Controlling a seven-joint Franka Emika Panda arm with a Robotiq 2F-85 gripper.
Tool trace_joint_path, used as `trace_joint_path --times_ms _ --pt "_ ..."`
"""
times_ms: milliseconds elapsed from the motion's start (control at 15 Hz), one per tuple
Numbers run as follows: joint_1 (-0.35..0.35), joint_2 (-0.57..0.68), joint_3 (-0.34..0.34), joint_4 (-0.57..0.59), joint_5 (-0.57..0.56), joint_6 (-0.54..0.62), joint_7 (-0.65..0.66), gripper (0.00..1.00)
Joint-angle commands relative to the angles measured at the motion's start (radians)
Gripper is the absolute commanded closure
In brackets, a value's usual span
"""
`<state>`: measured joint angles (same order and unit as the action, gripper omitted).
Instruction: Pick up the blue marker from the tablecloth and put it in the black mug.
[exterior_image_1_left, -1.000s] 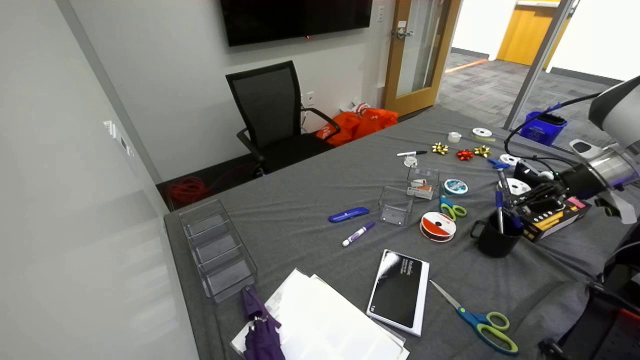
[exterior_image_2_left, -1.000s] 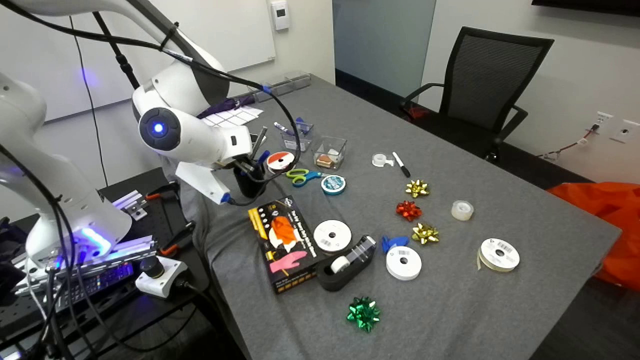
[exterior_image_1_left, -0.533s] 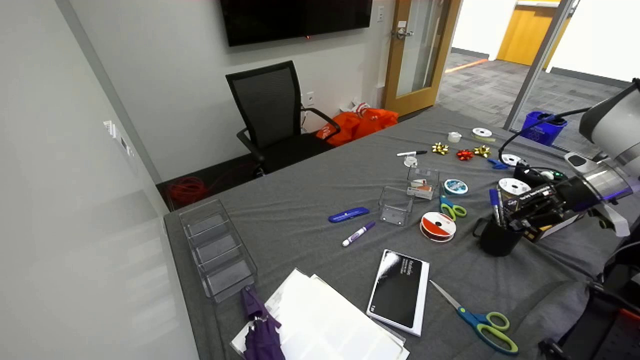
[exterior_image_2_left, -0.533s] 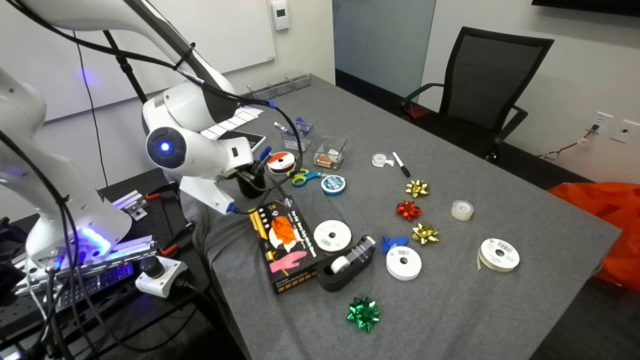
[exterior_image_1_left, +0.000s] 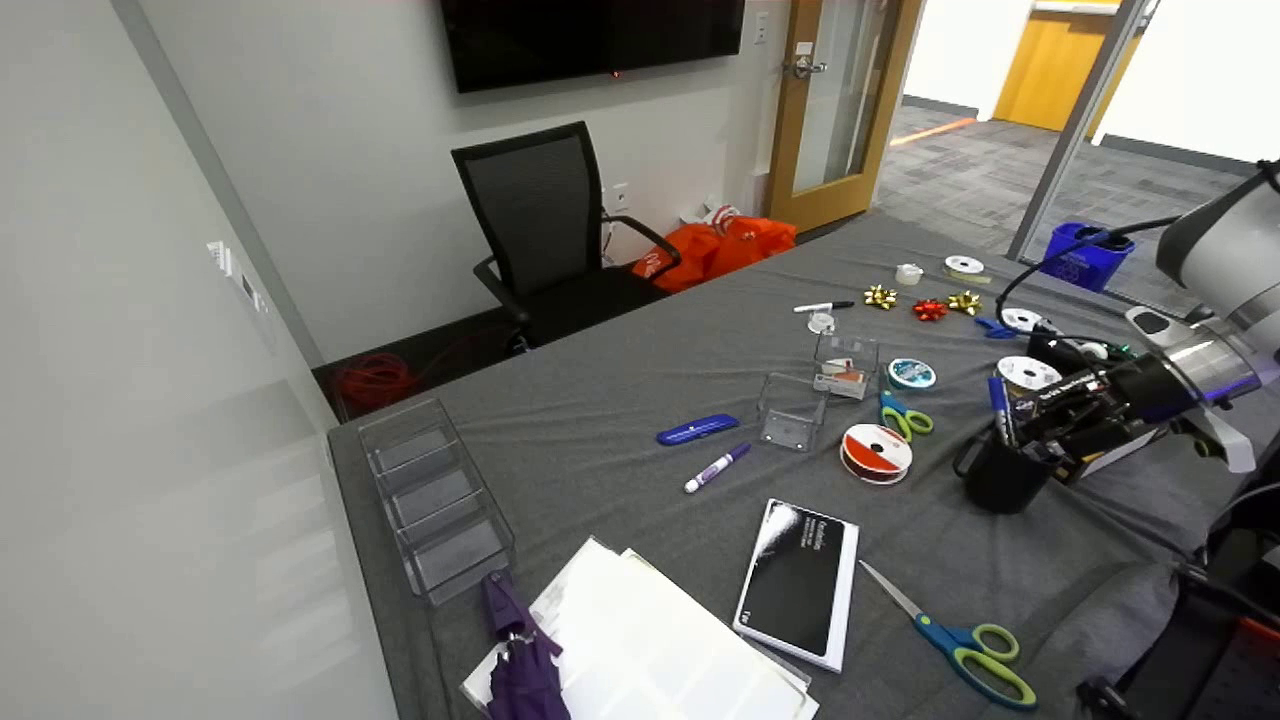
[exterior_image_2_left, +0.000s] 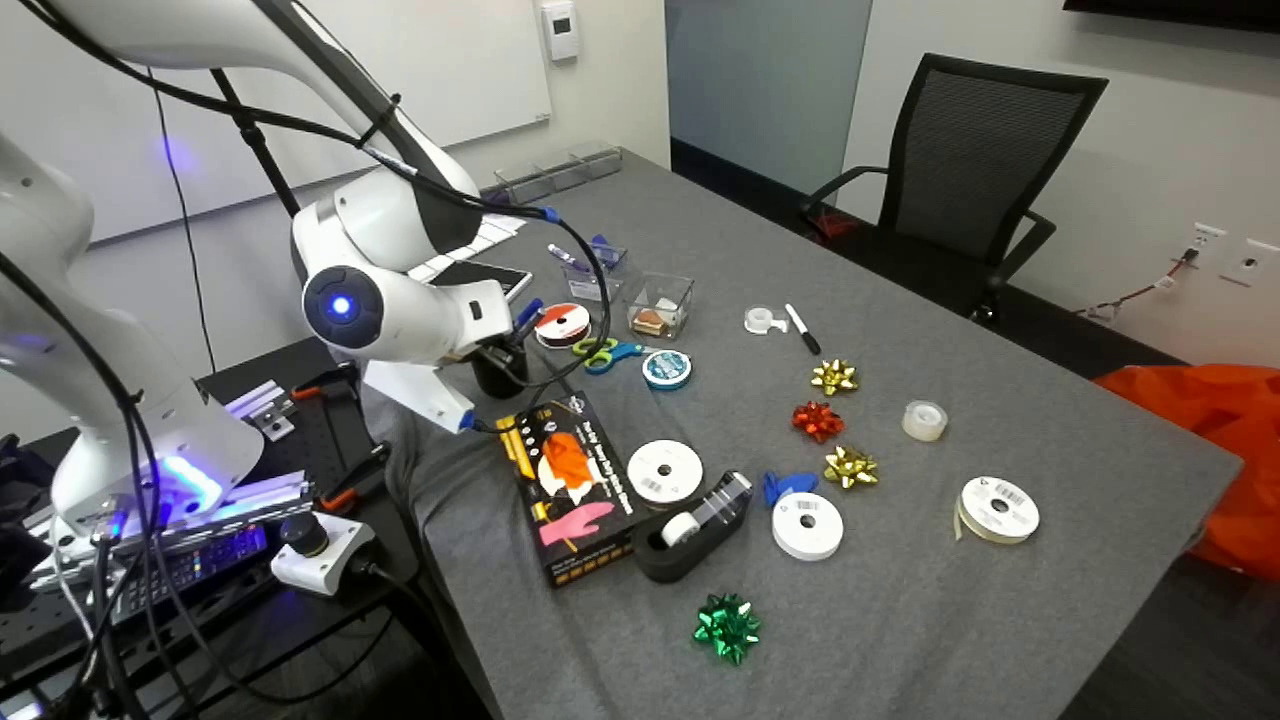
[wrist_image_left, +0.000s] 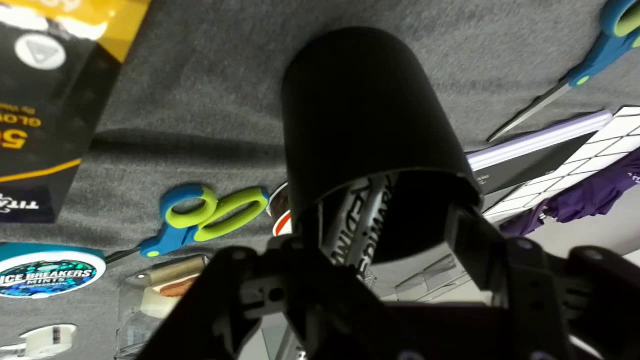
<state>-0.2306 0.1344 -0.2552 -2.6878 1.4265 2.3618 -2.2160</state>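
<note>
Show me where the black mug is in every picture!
In an exterior view: black mug, right side, below mid-height.
In an exterior view: black mug, left of centre, about mid-height.
Wrist view: black mug, big, around the middle.
Landmark in all three: round mints tub.

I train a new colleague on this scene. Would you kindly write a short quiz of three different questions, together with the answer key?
1. True or false: in the wrist view, the gripper is open.
2. In both exterior views, what colour is the bow between the two gold bows? a) green b) red c) blue
3. Fill the gap: a blue-capped marker sticks out of the ____.

Key: 1. True. 2. b. 3. Black mug.
</note>
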Motion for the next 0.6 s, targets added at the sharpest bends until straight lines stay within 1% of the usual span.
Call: trace_joint_path --times_ms 0,67,333,467,533 --pt "-0.011 -0.024 -0.010 -0.015 -0.050 -0.033 0.041 0.55" --pt "-0.007 -0.034 -0.010 -0.021 -0.064 -0.026 0.065 0.57" --pt "-0.003 -0.075 -0.005 -0.038 -0.136 -0.037 0.190 0.86" --pt "-0.003 -0.109 -0.004 -0.047 -0.171 -0.048 0.258 0.91" --pt "-0.005 -0.129 -0.004 -0.051 -0.191 -0.058 0.294 0.92"
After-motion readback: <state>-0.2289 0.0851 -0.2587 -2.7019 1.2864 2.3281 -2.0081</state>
